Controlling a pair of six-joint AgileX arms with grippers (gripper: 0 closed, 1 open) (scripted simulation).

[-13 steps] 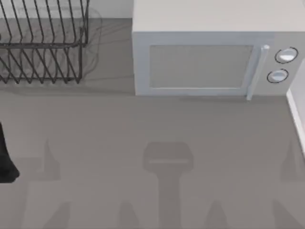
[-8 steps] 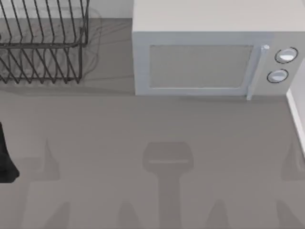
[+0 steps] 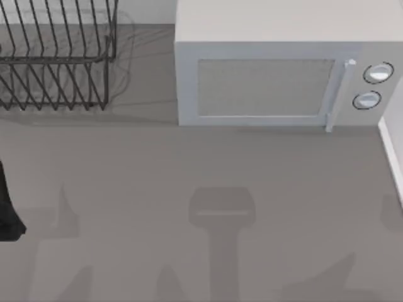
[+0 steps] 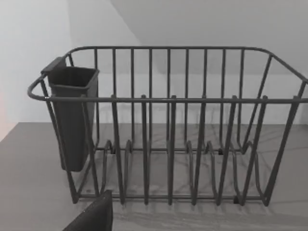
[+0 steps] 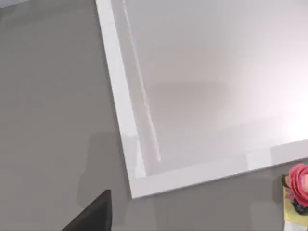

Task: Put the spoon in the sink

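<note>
Facing the left gripper (image 4: 92, 217) is the rack (image 4: 168, 125), upright and apart from it, with a dark cup (image 4: 72, 115) hung on one end wall. Ahead of the right gripper (image 5: 91, 215) runs the sink (image 5: 120, 96), whose white rim turns a corner close to it, with bare table (image 5: 48, 96) beside that rim. A pink flower-like thing (image 5: 299, 184) lies past the rim's far part. For both grippers I cannot tell whether they are apart or together, and I cannot tell where the spoon lies. From above, the left arm (image 3: 6, 211) sits at the table's left edge, and wide open table lies before the microwave (image 3: 277, 69). Compared with the earlier frames, only the shadows at the lower right have shifted; the rack, the microwave and the left arm have stayed.
</note>
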